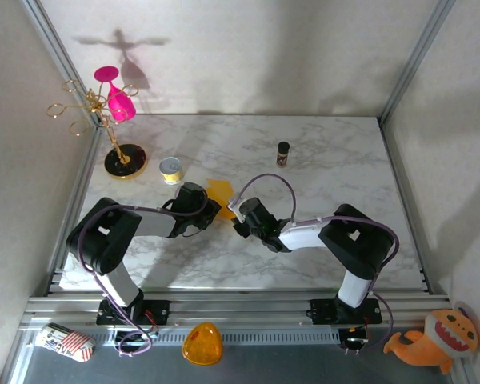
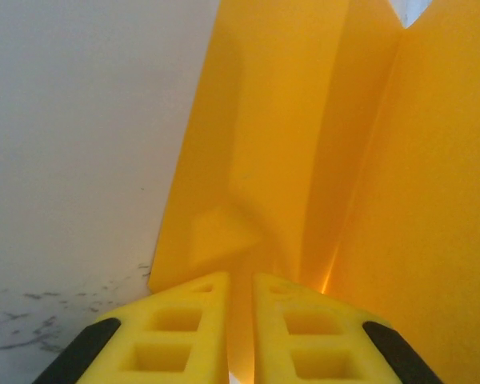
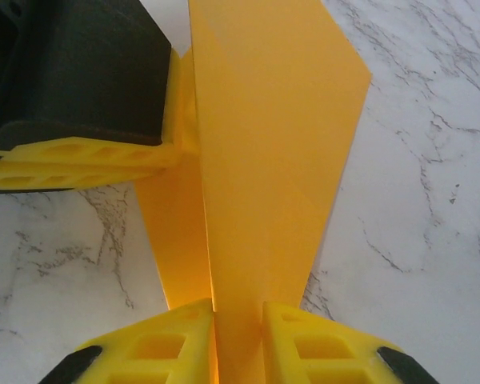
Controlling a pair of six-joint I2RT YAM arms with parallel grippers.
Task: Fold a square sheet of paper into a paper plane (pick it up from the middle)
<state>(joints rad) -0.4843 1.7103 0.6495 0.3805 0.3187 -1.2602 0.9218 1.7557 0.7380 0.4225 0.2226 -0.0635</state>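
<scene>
The square sheet of paper (image 1: 221, 190) is orange-yellow and creased into a wedge, held up off the marble table (image 1: 336, 172) near its middle. My left gripper (image 1: 213, 210) is shut on the wedge's left side. In the left wrist view its yellow fingers (image 2: 176, 336) pinch a fold of the paper (image 2: 304, 144). My right gripper (image 1: 237, 210) is opening on the right side. In the right wrist view the gripper's fingers are around the narrow end of the paper (image 3: 264, 144), which stands on edge. The left gripper's fingers (image 3: 88, 156) touch the paper's far side there.
A gold rack with a pink glass (image 1: 112, 104) stands at the back left. A small yellow round tin (image 1: 171, 169) is close behind the left gripper. A small dark bottle (image 1: 282, 153) stands at the back centre. An orange plastic dome (image 1: 202, 344) and a plush toy (image 1: 432, 340) lie below the front rail.
</scene>
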